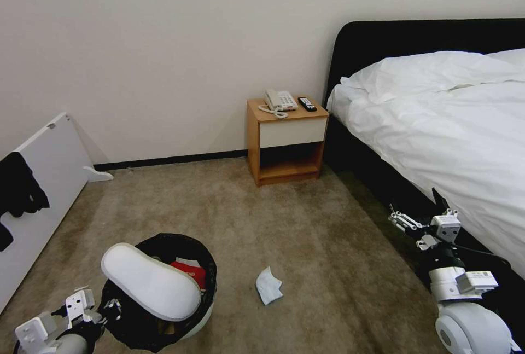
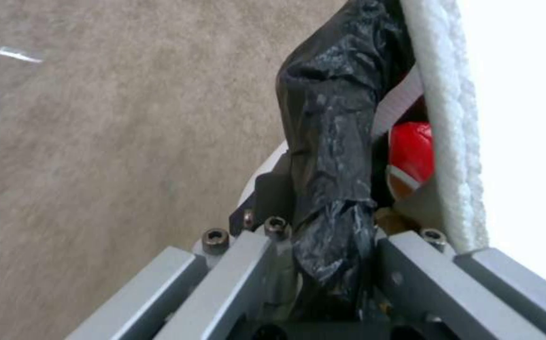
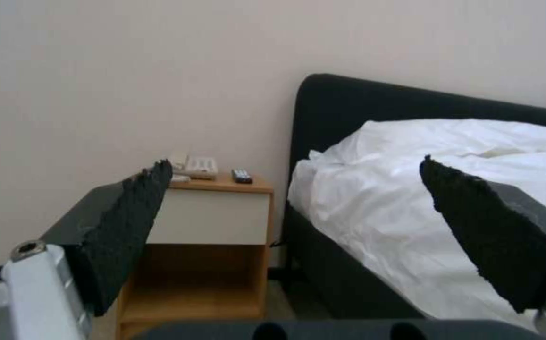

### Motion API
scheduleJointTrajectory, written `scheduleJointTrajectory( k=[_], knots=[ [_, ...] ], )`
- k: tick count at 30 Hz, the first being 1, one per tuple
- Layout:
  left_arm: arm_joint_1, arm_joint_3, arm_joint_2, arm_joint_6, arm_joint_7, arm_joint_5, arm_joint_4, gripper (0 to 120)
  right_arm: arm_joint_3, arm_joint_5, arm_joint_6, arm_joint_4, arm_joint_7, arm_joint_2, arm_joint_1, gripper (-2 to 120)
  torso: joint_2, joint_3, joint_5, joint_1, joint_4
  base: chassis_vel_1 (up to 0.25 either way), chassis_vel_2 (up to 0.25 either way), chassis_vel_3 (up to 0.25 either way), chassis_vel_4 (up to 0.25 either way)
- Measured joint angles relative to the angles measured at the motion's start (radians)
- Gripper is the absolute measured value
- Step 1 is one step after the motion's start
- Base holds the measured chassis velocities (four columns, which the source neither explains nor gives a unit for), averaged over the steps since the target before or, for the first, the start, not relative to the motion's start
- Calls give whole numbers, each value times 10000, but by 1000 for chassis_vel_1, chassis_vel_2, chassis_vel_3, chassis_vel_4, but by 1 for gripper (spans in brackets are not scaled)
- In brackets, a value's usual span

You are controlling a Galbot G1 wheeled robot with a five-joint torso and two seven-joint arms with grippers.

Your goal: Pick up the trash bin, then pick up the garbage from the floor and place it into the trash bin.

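Bin in hand, most litter collected, one piece left on the carpet.

The left gripper [image 2: 323,264] is clamped on the rim of the round white plastic trash bin [image 1: 199,318] lined with a black bag, which it holds low at the robot's left; a long white slipper [image 1: 150,283] lies across the bin's mouth just beyond that grip, with red litter [image 1: 191,273] under it. Off to the bin's right a crumpled pale-blue mask [image 1: 268,285] lies on the beige-brown short-pile carpet [image 1: 306,222], seemingly the last garbage to fetch. The right gripper [image 3: 298,222] hangs empty with its pads spread wide, near the black-framed bed with white bedding [image 1: 437,119]. Farther off, a small wooden nightstand [image 1: 287,143] carrying a white telephone [image 1: 280,101] stands against the plain wall.
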Motion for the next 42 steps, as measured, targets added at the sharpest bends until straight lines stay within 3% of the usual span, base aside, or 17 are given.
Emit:
scheduleJointTrajectory(
  k=[12,25,32,34,38,40,42],
  knots=[
    [-7,-16,9,0,4,0,0,1,-96,-55,37,-45,-172,-29,73,100,-2,3,3,3,3,-196,189,203,-192],
    [-34,-18,60,0,17,-11,78,1,-272,-6,-158,-75,-106,-186,84,100,-1,-1,0,-2,1,12,3,-8,-1],
    [-26,-39,99,0,22,-38,101,1,-574,1149,-1680,404,631,-735,-58,100,0,-1,0,-2,0,0,0,0,0],
    [1,-67,143,0,24,-60,90,1,-848,1776,-2839,642,1067,-1032,-50,100,0,-1,0,-2,0,0,0,0,0],
    [27,-92,169,0,26,-83,62,1,-1240,2552,-3827,895,1572,-1345,38,100,0,-1,2,-2,-1,0,0,0,0],
    [38,-135,197,0,26,-113,41,1,-2049,3973,-4976,1219,2234,-1928,352,100,0,-1,1,-2,0,0,0,0,0],
    [42,-150,206,0,26,-122,40,1,-2306,4341,-5251,1279,2441,-2069,494,100,0,-1,0,-2,-1,0,0,0,0]
  ],
)
